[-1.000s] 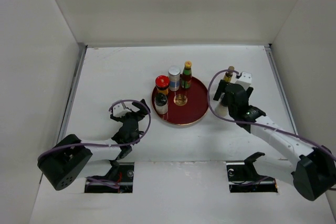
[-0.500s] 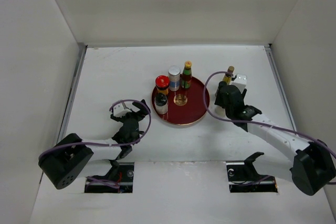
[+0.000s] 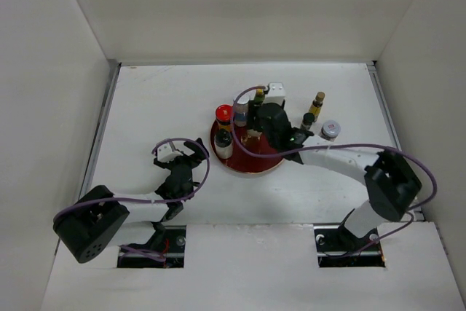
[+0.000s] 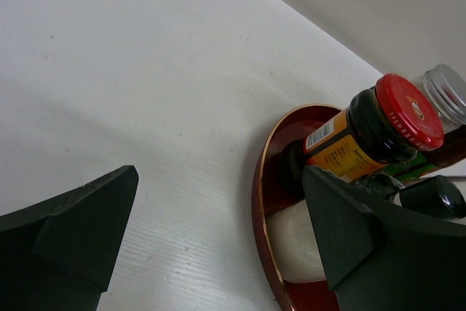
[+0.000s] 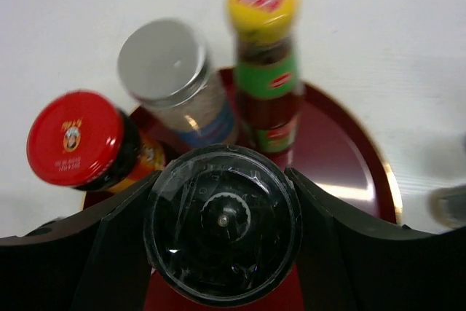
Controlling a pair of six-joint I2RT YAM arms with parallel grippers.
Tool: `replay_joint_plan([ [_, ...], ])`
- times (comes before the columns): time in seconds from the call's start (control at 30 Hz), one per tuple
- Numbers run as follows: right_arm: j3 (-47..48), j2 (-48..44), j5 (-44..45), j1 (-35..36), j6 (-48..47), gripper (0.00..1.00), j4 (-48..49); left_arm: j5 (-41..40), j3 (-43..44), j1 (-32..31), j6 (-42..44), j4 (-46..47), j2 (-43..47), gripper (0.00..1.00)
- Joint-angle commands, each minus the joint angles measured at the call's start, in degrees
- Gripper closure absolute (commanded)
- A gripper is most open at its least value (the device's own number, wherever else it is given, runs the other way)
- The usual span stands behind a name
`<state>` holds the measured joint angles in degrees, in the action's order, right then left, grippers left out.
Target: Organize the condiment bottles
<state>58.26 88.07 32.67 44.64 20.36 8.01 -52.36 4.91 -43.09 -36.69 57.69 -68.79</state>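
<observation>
My right gripper (image 5: pixel 222 223) is shut on a black-capped bottle (image 5: pixel 222 180), seen from above, and holds it over the round red tray (image 5: pixel 342 143). Behind it on the tray stand a red-lidded jar (image 5: pixel 73 138), a silver-lidded jar (image 5: pixel 164 60) and the red sauce bottle with green neck (image 5: pixel 266 71). In the top view the right gripper (image 3: pixel 255 130) hangs over the tray (image 3: pixel 251 171). Another black-capped bottle (image 3: pixel 223 143) stands at the tray's left. A slim bottle (image 3: pixel 316 105) and a silver-lidded jar (image 3: pixel 331 130) stand on the table to the right. My left gripper (image 3: pixel 182 162) is open, left of the tray.
In the left wrist view the tray's gold rim (image 4: pixel 258 180) lies just inside my right finger (image 4: pixel 364 238), with the red-lidded jar (image 4: pixel 408 111) beyond it. White walls enclose the table on three sides. The right arm's cable loops above the tray.
The right gripper shut on the black-capped bottle right of the tray and carried it left over the tray. A silver-lidded jar on the table now shows. The left arm stayed put.
</observation>
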Motion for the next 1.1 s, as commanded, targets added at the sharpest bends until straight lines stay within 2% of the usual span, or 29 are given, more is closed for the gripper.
replay_joint_plan([
  [0.0,5.2,3.5,-1.0,1.9,-1.9,0.47,10.3,0.0,1.2,0.3,-0.9,2.9,0.5,0.00],
  [0.23,5.7,9.7,-1.4,2.0,0.8,0.46,11.4,0.0,1.2,0.3,-0.9,2.9,0.5,0.00],
  [0.3,5.1,10.2,-1.4,2.2,1.7,0.41,11.4,0.3,1.2,0.3,-0.9,2.9,0.7,0.00],
  [0.4,3.9,9.9,-1.6,2.2,3.5,0.25,10.7,0.3,1.5,0.4,-0.9,2.9,-0.5,0.00],
  [0.53,1.4,4.5,-0.8,2.2,4.2,0.14,8.2,0.7,1.8,0.5,-1.0,2.9,-0.6,0.00],
  [0.7,-5.1,-7.3,-0.4,0.2,5.0,0.13,5.1,0.9,1.8,0.5,-1.0,2.9,-0.6,0.00],
  [0.8,-10.8,-14.6,0.3,-3.5,6.4,0.13,3.7,0.9,1.7,0.5,-1.0,2.9,-0.6,0.00],
  [0.9,-15.4,-18.8,0.4,-10.6,6.4,0.15,2.5,1.4,1.9,0.3,-1.1,2.9,-0.5,0.00],
  [1.07,-16.3,-16.5,-2.2,-21.1,4.0,0.15,1.0,1.7,1.9,0.2,-1.3,2.9,-0.6,0.00],
])
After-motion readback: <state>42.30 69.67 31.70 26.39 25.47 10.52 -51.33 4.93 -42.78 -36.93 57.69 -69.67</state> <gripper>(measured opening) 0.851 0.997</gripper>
